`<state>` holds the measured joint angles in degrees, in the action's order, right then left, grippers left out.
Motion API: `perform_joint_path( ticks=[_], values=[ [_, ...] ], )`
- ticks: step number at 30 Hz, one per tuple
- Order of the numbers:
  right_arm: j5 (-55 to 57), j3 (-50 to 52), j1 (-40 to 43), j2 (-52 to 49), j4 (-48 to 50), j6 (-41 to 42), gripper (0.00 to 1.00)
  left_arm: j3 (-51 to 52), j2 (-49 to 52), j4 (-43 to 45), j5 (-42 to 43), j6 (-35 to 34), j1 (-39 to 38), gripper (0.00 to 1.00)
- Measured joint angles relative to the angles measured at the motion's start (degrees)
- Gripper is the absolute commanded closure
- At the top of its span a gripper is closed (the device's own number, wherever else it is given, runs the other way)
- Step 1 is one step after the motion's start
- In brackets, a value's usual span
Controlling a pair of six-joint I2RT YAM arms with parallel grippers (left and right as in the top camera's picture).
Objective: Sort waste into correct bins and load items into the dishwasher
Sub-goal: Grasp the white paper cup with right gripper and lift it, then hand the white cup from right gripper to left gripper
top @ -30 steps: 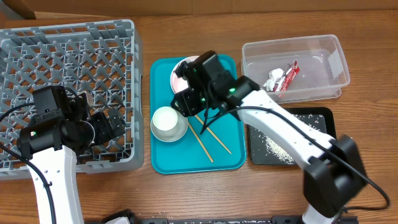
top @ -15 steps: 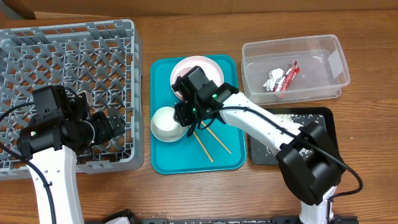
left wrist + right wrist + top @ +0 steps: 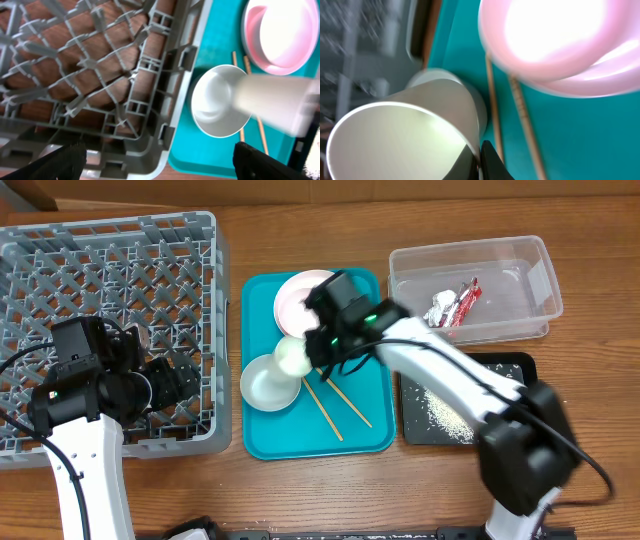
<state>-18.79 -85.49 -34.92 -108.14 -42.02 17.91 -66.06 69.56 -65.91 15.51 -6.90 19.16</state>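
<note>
the right gripper (image 3: 312, 348) is closed on the small white cup (image 3: 292, 358). it holds the cup tipped over above the teal tray (image 3: 372, 430) in the middle of the worktop (image 3: 300, 490). in the right wrist view the cup's open mouth faces the camera, with one dark finger (image 3: 489, 161) against its rim. seen from overhead, the blurred cup overlaps the far right rim of the grey bowl (image 3: 266, 384). whether the two touch i cannot tell.

the grey bowl stands upright at the tray's left side. the pale pink bowl (image 3: 303, 296) sits at the tray's far end, just beyond the cup. the two wooden chopsticks (image 3: 338, 406) lie loose and slanted on the tray, right of the grey bowl.

the left gripper (image 3: 188, 378) is spread wide open with nothing between its fingers. it hangs over the near right part of the grey dish rack (image 3: 110, 270), which fills the far left of the worktop.

the clear tub (image 3: 520, 255) stands at the far right. inside it, the red snack wrapper (image 3: 467, 301) and the crumpled silvery wrapper (image 3: 440, 308) lie side by side. the black tray (image 3: 500, 370) sits just nearer than the tub, with white rice grains (image 3: 438, 412) scattered in its left part.
</note>
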Motion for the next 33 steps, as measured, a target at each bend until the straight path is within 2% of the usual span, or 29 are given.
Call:
perform_joint_path(
  ticks=[5,7,10,13,18,26,33],
  values=[
    [-2.5,-1.8,11.2,12.2,-4.6,0.1,0.96,0.0,0.0,4.1,5.6,1.5,-2.7,0.05],
    [-4.9,-2.1,13.4,13.7,-5.9,0.1,0.96,0.0,0.0,6.1,7.9,1.7,-5.2,0.04],
    [-14.4,-2.1,16.7,14.2,-8.2,0.1,0.96,0.0,0.0,12.2,12.8,1.9,-11.3,0.02],
    [-23.0,-1.5,17.5,13.4,-8.2,0.1,0.96,-0.1,0.0,19.9,17.0,0.9,-17.4,0.01],
    [-37.3,-1.1,17.6,13.4,-5.2,0.1,0.96,-0.2,0.0,28.0,23.5,-2.2,-24.9,0.00],
    [-49.0,-1.1,18.1,13.2,-1.5,0.4,0.96,-0.3,0.0,32.9,34.4,-4.1,-26.6,0.00],
    [-56.9,-1.1,18.0,13.2,-1.1,0.5,0.96,-0.3,0.0,41.5,44.0,-6.1,-26.7,0.02]
  ],
)
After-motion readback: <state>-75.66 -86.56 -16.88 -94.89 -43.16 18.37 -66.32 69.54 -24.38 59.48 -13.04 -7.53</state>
